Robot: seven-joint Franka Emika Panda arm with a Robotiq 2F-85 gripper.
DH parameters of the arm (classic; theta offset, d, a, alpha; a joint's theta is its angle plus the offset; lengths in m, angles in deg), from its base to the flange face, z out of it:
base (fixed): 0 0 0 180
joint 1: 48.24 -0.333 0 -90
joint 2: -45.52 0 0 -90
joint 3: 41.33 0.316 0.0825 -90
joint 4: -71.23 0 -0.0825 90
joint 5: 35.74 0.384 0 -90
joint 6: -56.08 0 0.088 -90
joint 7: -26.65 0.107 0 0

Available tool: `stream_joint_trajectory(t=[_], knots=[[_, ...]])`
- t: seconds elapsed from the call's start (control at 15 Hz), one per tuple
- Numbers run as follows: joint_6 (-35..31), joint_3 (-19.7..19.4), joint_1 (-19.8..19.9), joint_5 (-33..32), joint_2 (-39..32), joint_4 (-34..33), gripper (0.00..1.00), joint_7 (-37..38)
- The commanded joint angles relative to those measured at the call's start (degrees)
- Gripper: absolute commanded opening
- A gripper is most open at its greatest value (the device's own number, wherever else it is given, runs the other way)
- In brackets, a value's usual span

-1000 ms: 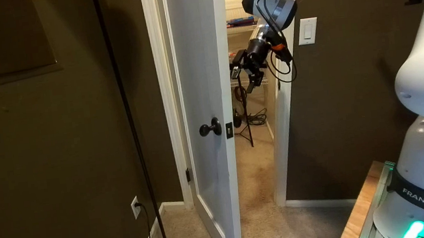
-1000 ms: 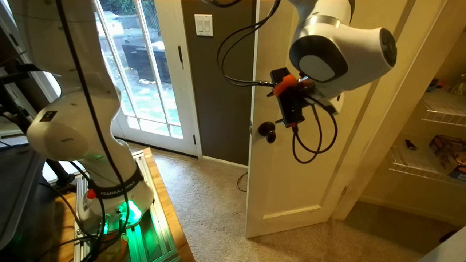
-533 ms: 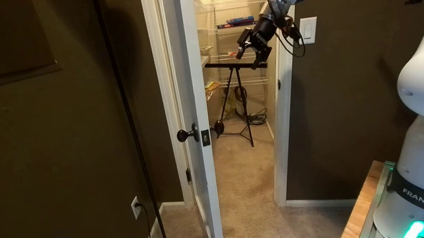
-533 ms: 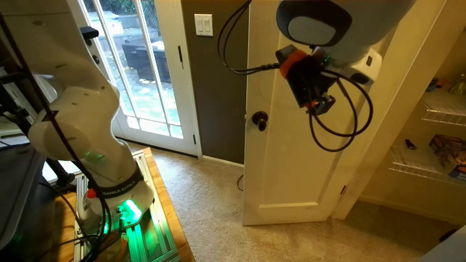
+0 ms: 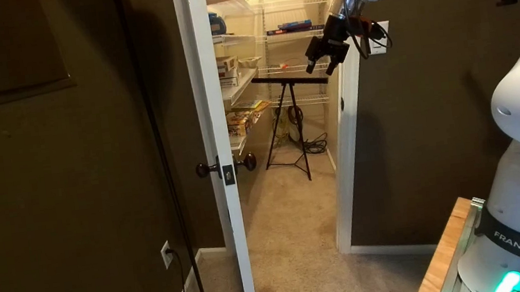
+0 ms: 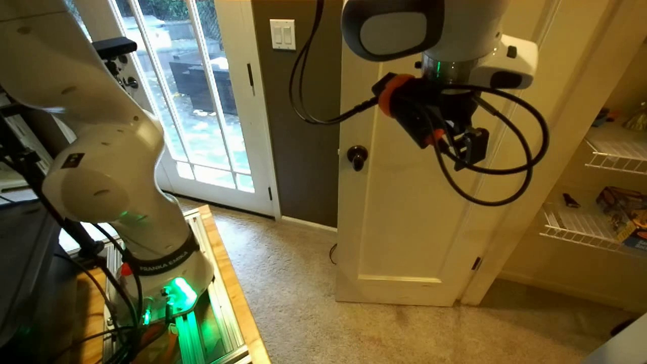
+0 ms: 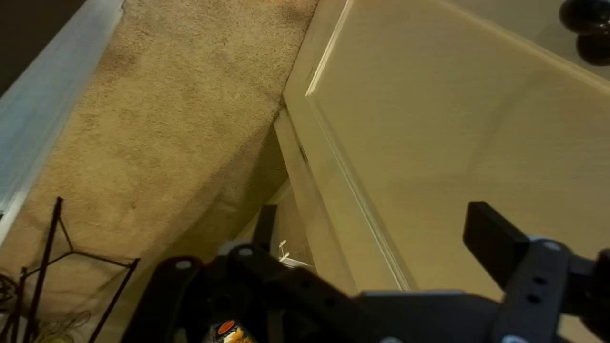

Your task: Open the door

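Since the white panel door [image 6: 399, 217] had swung wider over the last second, its free edge sat farther left in an exterior view and more closet shelves [image 5: 244, 81] showed past it. Hand [image 5: 320, 68] had pulled off to the right, clear of the door, fingers [image 7: 495, 243] spread, nothing between them. My read: task basically done, contact no longer needed; another nudge only if wider was wanted. Door stood left, well apart from the right door jamb [image 5: 348, 165]. Long axis ran vertical; hinge side was far, free edge with latch plate [image 5: 228, 174] pointed near, nearly edge-on. Dark round knob [image 6: 358, 159] stuck out from the panelled face, ungripped.
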Motion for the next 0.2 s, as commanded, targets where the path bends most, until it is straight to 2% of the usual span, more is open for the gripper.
stream_joint_trajectory(t=[0.0,0.13], knots=[[-0.5,-2.1,-2.4,-0.9,0.5,0.7,1.00,0.5],[-0.8,-2.1,-2.5,-1.0,1.0,1.1,1.00,0.6]])
